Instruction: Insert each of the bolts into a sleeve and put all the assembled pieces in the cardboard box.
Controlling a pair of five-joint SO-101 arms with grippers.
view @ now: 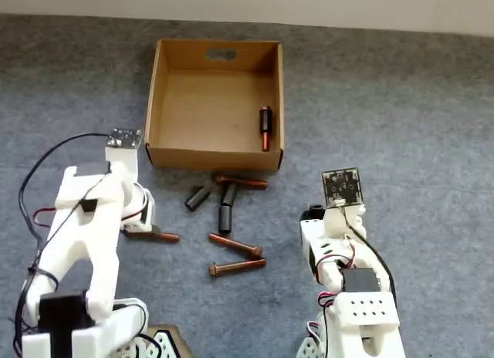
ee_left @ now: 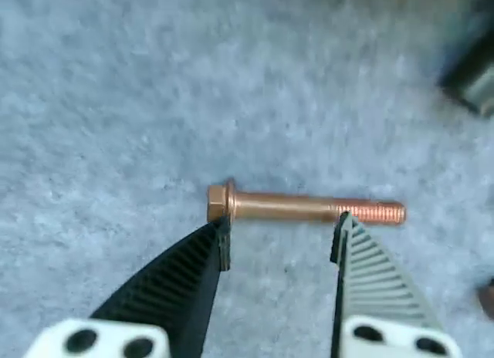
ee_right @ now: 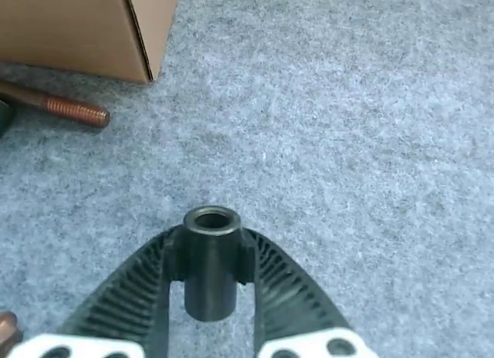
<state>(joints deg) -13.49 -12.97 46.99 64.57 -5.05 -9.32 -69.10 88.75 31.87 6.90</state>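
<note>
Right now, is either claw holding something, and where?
The right gripper pinches a black sleeve by its sides; the left gripper holds nothing.

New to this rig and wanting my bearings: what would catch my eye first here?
The right arm's jaws grip a black sleeve, its bore showing. The left arm's open jaws sit at a copper bolt lying on the grey carpet. Farther off, the cardboard box holds one assembled piece against its wall on the right arm's side.

No readable text, label or number anywhere.
</note>
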